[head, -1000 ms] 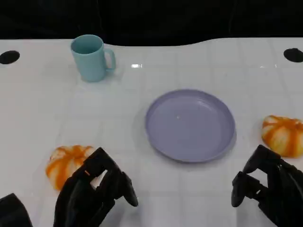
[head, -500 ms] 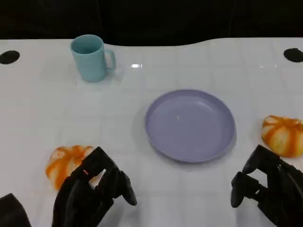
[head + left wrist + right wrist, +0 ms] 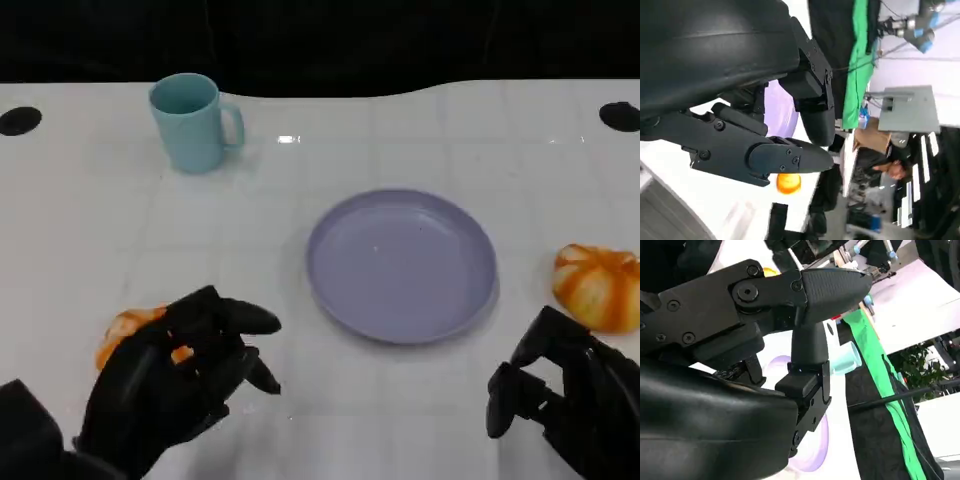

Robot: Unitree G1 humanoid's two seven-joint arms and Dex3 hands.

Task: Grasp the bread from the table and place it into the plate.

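Two orange-and-white breads lie on the white table. The left bread [image 3: 122, 334] is mostly covered by my left hand [image 3: 180, 375], which hovers over it with fingers spread and nothing gripped. The right bread [image 3: 598, 287] sits near the right edge, just beyond my right hand [image 3: 560, 400], which is nearly closed and apart from it. Between the two breads lies the lavender plate [image 3: 400, 265], with nothing on it. In the left wrist view, the fingers [image 3: 765, 155] reach out in front of the plate [image 3: 782, 107], and an orange bread [image 3: 788, 183] shows past them.
A teal mug [image 3: 195, 122] stands at the back left, also visible in the right wrist view as the mug [image 3: 845, 360]. Black holes in the table [image 3: 20, 120] mark the far corners. A dark backdrop lies beyond the table's far edge.
My left hand has turned above the left bread, hiding most of it, and its fingers have spread. The right hand, plate and right bread have not moved.
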